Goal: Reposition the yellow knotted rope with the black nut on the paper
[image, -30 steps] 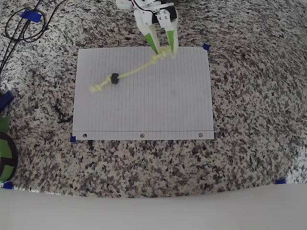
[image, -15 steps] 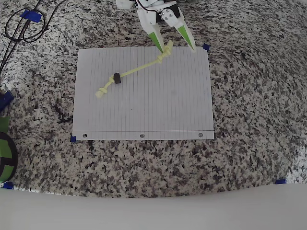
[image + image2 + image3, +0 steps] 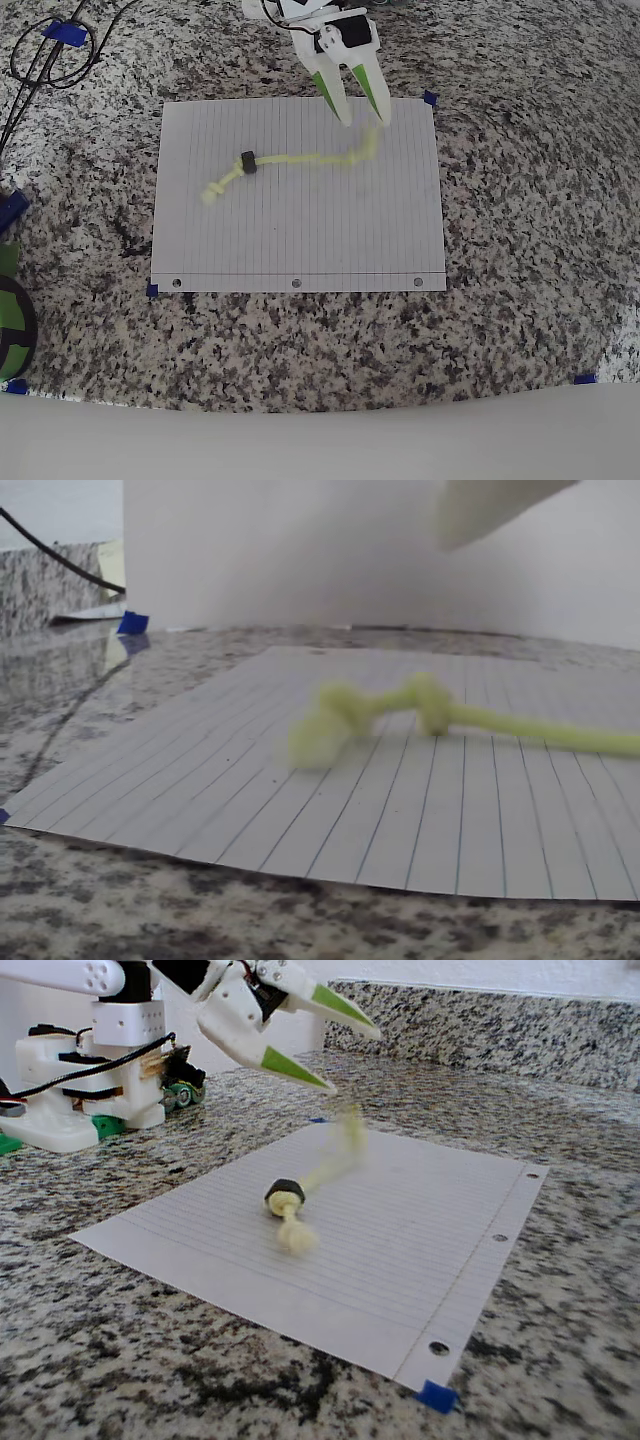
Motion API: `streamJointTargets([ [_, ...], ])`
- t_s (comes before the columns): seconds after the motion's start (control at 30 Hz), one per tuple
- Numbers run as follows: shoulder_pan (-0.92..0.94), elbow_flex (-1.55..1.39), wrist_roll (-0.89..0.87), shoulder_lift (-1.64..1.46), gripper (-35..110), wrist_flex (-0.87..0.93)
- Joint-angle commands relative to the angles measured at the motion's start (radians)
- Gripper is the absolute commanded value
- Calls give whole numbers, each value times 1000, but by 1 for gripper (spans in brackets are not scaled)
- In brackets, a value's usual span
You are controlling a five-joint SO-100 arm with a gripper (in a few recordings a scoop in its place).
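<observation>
Looks mostly done: yellow knotted rope (image 3: 300, 160) with black nut (image 3: 248, 162) lies on the paper (image 3: 300, 230). Gripper (image 3: 362, 115) fingers spread, holding nothing, just above rope's end; retreat left.

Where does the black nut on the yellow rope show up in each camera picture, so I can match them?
Overhead view: the black nut sits left of the middle of the paper, threaded on the yellow rope.
Fixed view: the nut lies near the paper's centre.
Wrist view: the rope's knotted end, no nut.
Shared landmark: the knotted yellow rope on the lined paper.
</observation>
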State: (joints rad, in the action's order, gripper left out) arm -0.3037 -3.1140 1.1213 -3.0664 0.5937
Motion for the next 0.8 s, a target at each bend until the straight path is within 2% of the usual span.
streamJointTargets([
  [0.0,-6,20,101,6,75,95],
  [0.13,-6,18,192,11,74,138],
  [0.37,61,58,193,-3,72,118],
  [0.53,150,172,8,163,73,115],
  [0.7,239,364,-172,390,73,186],
  [0.77,282,426,-290,480,73,189],
])
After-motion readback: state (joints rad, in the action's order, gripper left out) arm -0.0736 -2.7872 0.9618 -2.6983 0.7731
